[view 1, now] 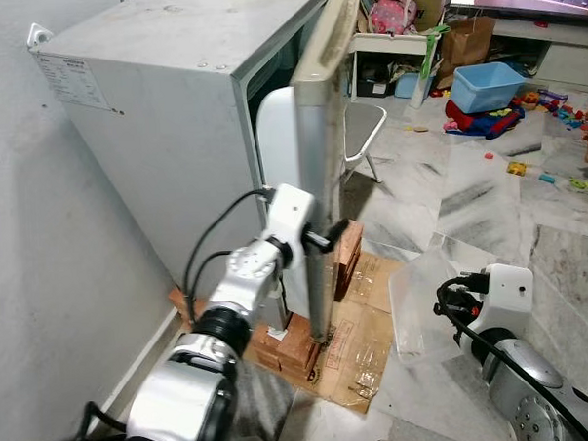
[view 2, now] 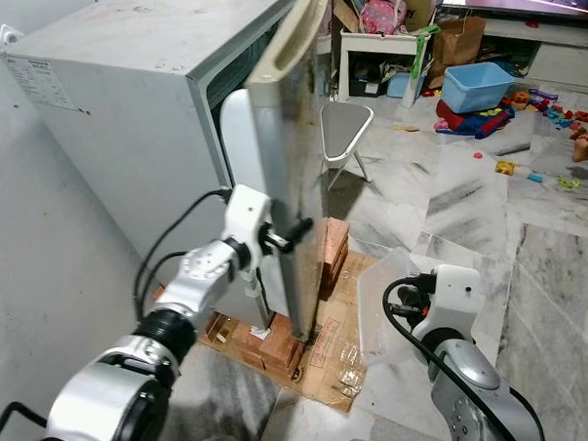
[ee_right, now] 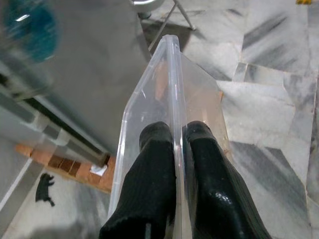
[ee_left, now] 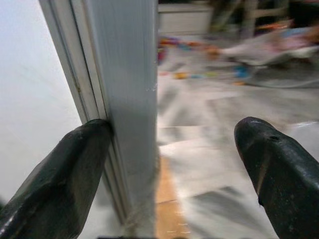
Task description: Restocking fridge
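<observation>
The grey fridge (view 1: 162,109) stands against the wall with its silver door (view 1: 322,151) partly swung out. My left gripper (view 1: 331,234) is at the door's free edge, about halfway up. It is open, and the door edge (ee_left: 130,94) stands between its fingers (ee_left: 75,169); one finger rests against the inner side. My right gripper (ee_right: 177,137) is low on the right, shut on the rim of a clear plastic container (ee_right: 149,94). That container (view 1: 421,301) hangs just above the marble floor, in front of the fridge.
The fridge stands on red bricks (view 1: 292,344), with flattened cardboard (view 1: 370,342) in front of them. A white chair (view 1: 364,131) stands behind the door. A blue bin (view 1: 488,83) and scattered toys (view 1: 526,167) lie at the far right. A grey wall (view 1: 22,252) closes the left.
</observation>
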Available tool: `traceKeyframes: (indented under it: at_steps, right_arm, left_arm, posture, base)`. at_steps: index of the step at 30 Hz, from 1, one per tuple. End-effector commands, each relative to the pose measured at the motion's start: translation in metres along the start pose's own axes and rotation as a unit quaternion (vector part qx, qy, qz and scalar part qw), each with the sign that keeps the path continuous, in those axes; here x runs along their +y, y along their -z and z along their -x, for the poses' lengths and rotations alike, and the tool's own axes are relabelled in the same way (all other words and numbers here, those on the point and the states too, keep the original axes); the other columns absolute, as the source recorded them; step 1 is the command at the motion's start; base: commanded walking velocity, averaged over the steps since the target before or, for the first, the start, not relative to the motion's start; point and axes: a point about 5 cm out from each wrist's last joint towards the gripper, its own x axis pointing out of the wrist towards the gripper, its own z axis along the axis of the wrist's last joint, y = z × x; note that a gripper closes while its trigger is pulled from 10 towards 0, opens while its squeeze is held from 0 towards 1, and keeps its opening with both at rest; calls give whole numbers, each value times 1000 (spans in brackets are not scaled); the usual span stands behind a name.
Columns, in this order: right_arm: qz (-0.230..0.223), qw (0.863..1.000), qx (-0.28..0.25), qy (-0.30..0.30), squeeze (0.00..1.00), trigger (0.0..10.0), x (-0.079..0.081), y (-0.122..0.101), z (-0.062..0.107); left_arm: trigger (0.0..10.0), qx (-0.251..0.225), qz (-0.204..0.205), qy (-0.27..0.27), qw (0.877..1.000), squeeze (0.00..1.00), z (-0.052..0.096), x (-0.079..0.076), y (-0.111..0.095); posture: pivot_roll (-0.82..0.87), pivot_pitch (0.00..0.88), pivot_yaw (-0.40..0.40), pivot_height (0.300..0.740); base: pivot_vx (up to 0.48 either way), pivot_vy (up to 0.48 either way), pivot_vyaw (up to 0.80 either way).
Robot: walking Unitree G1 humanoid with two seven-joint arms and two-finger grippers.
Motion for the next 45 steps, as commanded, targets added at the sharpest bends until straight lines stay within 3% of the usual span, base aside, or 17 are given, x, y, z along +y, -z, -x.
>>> traceKeyframes:
  at_steps: [1,4,7,8,10,11,13,14,16,17,21,22,24,27,30,36,45]
  right_arm:
    - [2,1000,16,2,0,10000,-4,7,2]
    - [9,999,33,22,0,10000,-12,14,5]
    - [-2,998,42,36,0,10000,-16,19,4]
    - [-6,998,42,38,0,10000,-14,19,1]
    - [-10,999,37,35,0,10000,-11,17,-2]
    - [-12,999,31,30,0,10000,-6,14,-5]
    - [-12,999,28,29,0,10000,-5,13,-6]
    - [-15,999,23,27,0,10000,-3,11,-8]
    - [-17,999,18,27,0,10000,-2,9,-10]
    - [-16,999,16,28,0,10000,-2,9,-11]
    - [-24,999,0,35,0,10000,-1,3,-17]
    - [-24,999,0,35,0,10000,-1,3,-17]
    - [-20,999,-2,36,0,10000,1,0,-21]
    - [-10,999,7,38,0,10000,0,2,-24]
    - [-6,999,9,41,0,10000,-2,2,-25]
    - [-3,999,3,32,0,10000,-2,-3,-31]
    - [18,1000,-10,15,0,10000,1,-11,-33]
  left_arm:
    - [10000,-55,-2,146,988,0,-27,-59,-37]
    - [10000,-82,-5,282,956,0,-28,-109,-55]
    - [10000,-89,-16,338,937,0,-19,-128,-57]
    - [10000,-88,-17,341,936,0,-13,-128,-54]
    - [10000,-85,-32,314,945,0,-8,-119,-46]
    - [10000,-87,-36,259,961,0,-1,-100,-39]
    - [10000,-87,-30,224,970,0,4,-88,-36]
    - [10000,-87,-24,151,984,0,16,-63,-32]
    - [10000,-83,-35,84,992,0,31,-39,-24]
    - [10000,-80,-38,68,994,0,36,-33,-22]
    - [10000,-54,-25,-80,995,0,85,14,0]
    - [10000,-54,-25,-80,995,0,85,14,0]
    - [10000,-37,-15,-152,988,0,116,31,13]
    - [10000,-27,0,-207,978,0,137,37,22]
    - [10000,-19,5,-224,974,0,144,33,27]
    - [10000,-14,11,-223,975,0,143,25,28]
    - [10000,-14,13,-228,973,0,138,25,25]
  posture:
    - [-92,0,74,740]
    - [-86,0,75,740]
    - [-82,0,79,740]
    - [-78,0,83,740]
    - [-71,0,85,740]
    - [-64,0,86,740]
    - [-64,0,86,740]
    - [-42,0,87,740]
    - [-25,0,85,740]
    - [-25,0,85,740]
    - [10,0,69,740]
    - [10,0,69,740]
    - [21,0,58,740]
    - [25,0,47,740]
    - [25,0,38,740]
    - [20,0,32,740]
    - [11,0,30,740]
  base:
    - [0,0,0]
    - [0,0,0]
    - [0,0,0]
    - [0,0,0]
    - [0,0,0]
    - [0,0,0]
    - [0,0,0]
    - [0,0,0]
    - [0,0,0]
    - [0,0,0]
    - [0,0,0]
    - [0,0,0]
    - [0,0,0]
    - [0,0,-506]
    - [0,-299,-523]
    - [0,-387,-156]
    - [0,-447,0]
